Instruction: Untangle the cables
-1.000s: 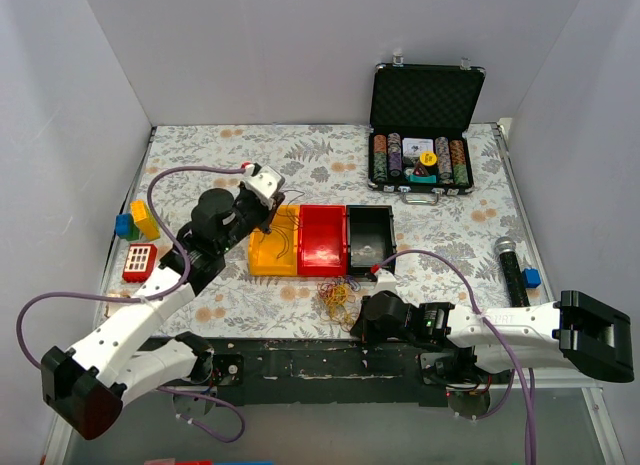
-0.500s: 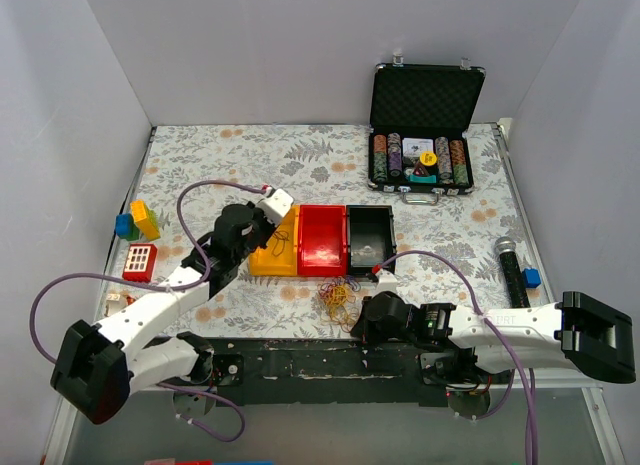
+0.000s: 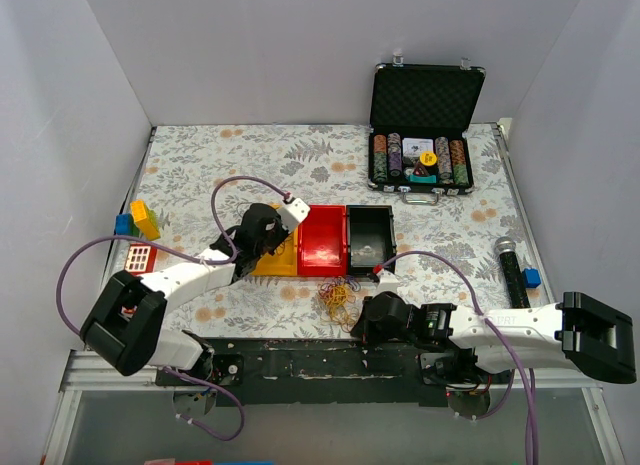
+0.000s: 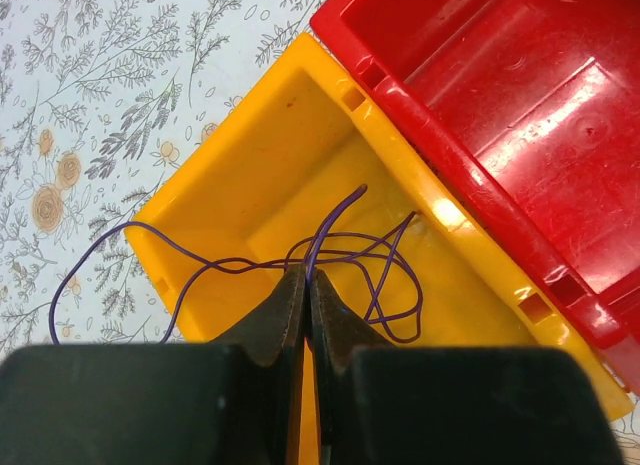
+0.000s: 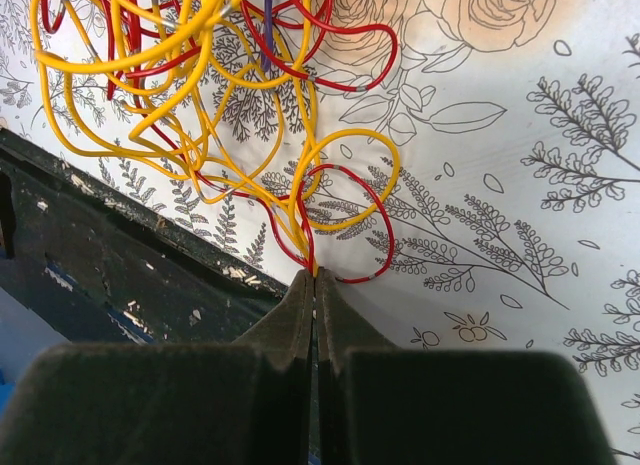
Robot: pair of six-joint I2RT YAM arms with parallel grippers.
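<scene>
A tangle of thin yellow and red cables lies on the flowered table near the front edge. My right gripper is shut on red and yellow strands at the tangle's near side. One loose purple cable hangs in loops over the yellow bin, part of it trailing over the bin's left wall onto the table. My left gripper is shut on this purple cable, held low over the yellow bin.
A red bin and a black bin stand right of the yellow one. An open case of poker chips sits at the back right, a microphone at the right edge, toy blocks and a red block at the left.
My left arm has moved down, lowering the purple cable over the yellow bin. The right arm and the tangle have stayed still.
</scene>
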